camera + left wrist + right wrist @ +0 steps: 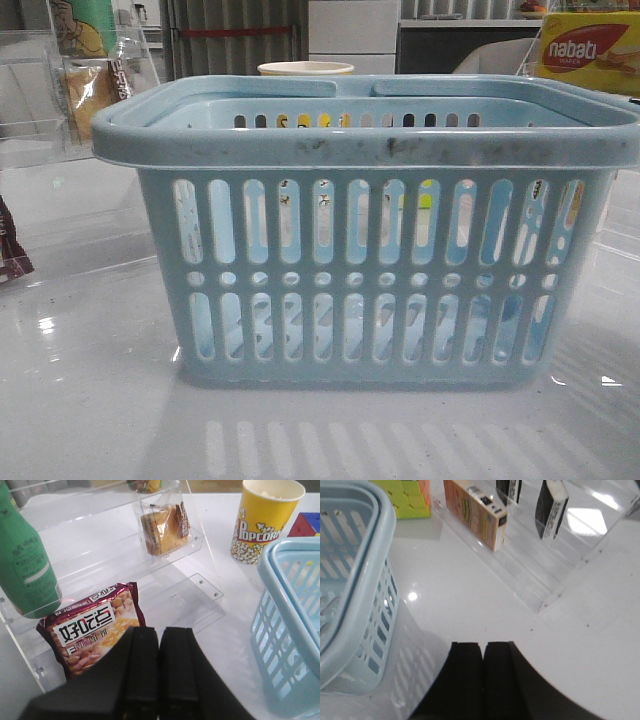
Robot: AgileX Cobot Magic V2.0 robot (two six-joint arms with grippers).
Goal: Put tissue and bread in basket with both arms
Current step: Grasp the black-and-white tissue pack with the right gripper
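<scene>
With both end effectors empty, jaws pressed together, take the bread (165, 528), light, soft and slippery-wrapped on the clear shelf's (200, 587) middle step, across its flanks; the basket (360, 135) stands mid-tabletop.

"nabati" marks the yellow box (588, 52), "POPCORN" the paper cup (263, 522) (other print unreadable).

Glossy white table (90, 420), blue basket (370, 270), popcorn cup (265, 522), clear shelf (200, 587)
</scene>
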